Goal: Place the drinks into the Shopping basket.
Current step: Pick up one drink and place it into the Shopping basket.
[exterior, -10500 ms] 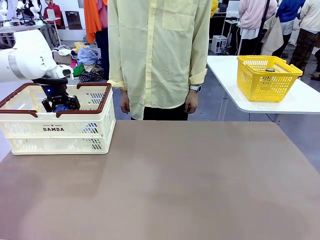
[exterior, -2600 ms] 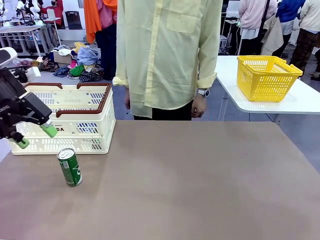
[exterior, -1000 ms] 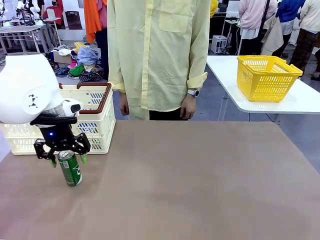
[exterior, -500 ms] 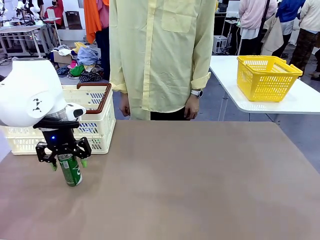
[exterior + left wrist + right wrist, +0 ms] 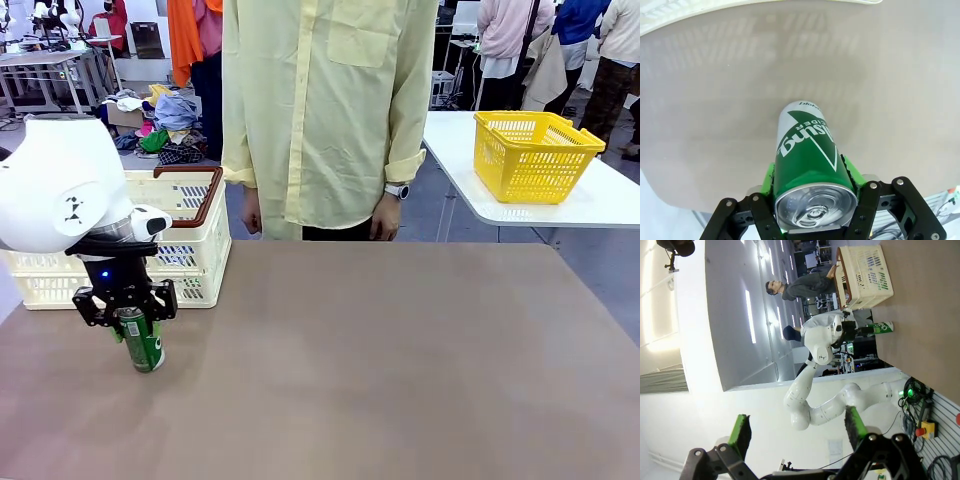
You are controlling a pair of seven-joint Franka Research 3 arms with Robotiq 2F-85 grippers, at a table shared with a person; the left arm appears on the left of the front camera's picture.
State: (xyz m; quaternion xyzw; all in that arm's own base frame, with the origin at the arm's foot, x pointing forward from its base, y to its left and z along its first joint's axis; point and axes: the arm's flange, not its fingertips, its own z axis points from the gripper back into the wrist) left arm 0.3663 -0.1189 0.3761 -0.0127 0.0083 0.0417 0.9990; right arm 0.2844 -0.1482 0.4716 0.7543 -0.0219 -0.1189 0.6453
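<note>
A green drink can (image 5: 146,348) stands upright on the brown table at the front left, just in front of the Shopping basket (image 5: 196,243). My left gripper (image 5: 132,320) comes down over the can's top and is shut on it. In the left wrist view the green pads (image 5: 771,175) press both sides of the green can (image 5: 807,145). The blue can is out of sight. My right gripper (image 5: 797,432) is open and holds nothing. Its view shows the green can (image 5: 882,328) and the Shopping basket (image 5: 865,275) far off.
A person in a pale yellow shirt (image 5: 320,110) stands at the table's far edge, hands hanging down. A small yellow mesh basket (image 5: 535,150) sits on a separate white table at the back right. The brown tabletop (image 5: 400,370) stretches wide to the right.
My left gripper has come down a little around the green can, and its fingers have gone from spread to shut on it. The can has been set on the table since the earliest picture.
</note>
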